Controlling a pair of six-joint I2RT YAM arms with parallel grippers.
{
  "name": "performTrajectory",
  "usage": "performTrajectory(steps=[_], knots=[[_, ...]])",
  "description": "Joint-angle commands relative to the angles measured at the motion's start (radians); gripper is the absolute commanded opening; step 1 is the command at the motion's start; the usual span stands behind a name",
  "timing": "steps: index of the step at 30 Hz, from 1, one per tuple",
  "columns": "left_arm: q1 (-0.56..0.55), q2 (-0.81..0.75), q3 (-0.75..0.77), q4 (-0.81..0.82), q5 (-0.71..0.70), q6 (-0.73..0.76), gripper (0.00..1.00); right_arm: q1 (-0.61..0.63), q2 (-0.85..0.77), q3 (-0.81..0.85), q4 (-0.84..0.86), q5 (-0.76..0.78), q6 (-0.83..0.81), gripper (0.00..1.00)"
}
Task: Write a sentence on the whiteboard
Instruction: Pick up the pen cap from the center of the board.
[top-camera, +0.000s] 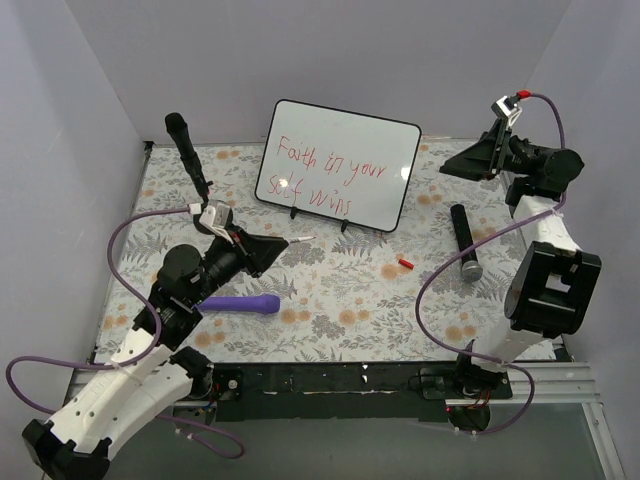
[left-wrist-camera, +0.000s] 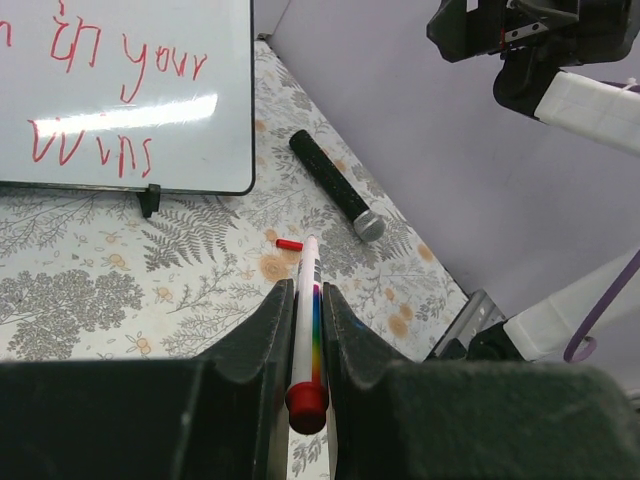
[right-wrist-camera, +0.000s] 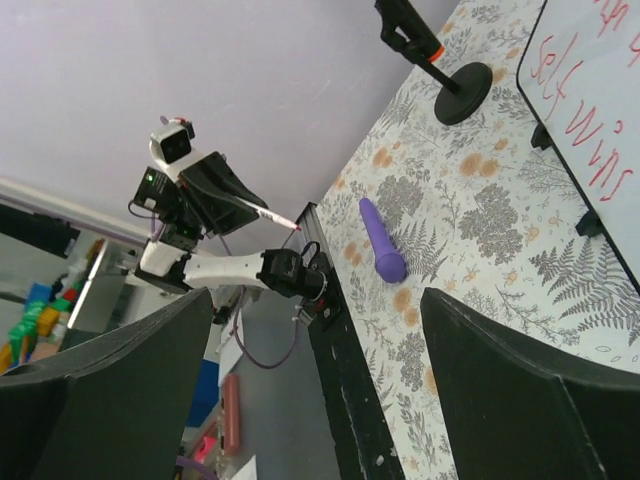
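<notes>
The whiteboard (top-camera: 400, 190) stands on small black feet at the back middle of the table. The sentence (top-camera: 325, 175) is red handwriting in two lines on it. My left gripper (top-camera: 275, 250) hovers in front of the board's left part, shut on a white marker pen (left-wrist-camera: 305, 310) with a rainbow stripe and a red rear end; its tip points to the right. The left wrist view shows the whiteboard (left-wrist-camera: 210, 150) with part of the sentence (left-wrist-camera: 120, 60). My right gripper (top-camera: 470, 160) is raised at the back right, open and empty. Between its fingers (right-wrist-camera: 315, 330) I see the table and a purple microphone; the whiteboard (right-wrist-camera: 620, 110) is at the right.
A small red pen cap (top-camera: 405, 263) lies on the floral cloth in front of the board. A black microphone (top-camera: 465, 243) lies at the right, a purple microphone (top-camera: 240, 304) at the front left. A black microphone on a stand (top-camera: 188, 150) rises at the back left.
</notes>
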Motion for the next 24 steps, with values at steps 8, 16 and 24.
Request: performTrajectory(steps=[8, 16, 24], knots=[[0.003, -0.074, 0.073, -0.067, 0.036, -0.027, 0.0, 0.252, -0.295, 0.074, 0.283, 0.066, -0.063, 0.98], [0.003, -0.06, 0.098, -0.079, 0.002, -0.055, 0.0, 0.336, -0.13, 0.116, 0.427, 0.201, 0.197, 0.96], [0.003, -0.054, 0.116, -0.108, -0.021, -0.038, 0.0, 0.433, -0.085, 0.272, 0.186, -0.018, -0.099, 0.98]])
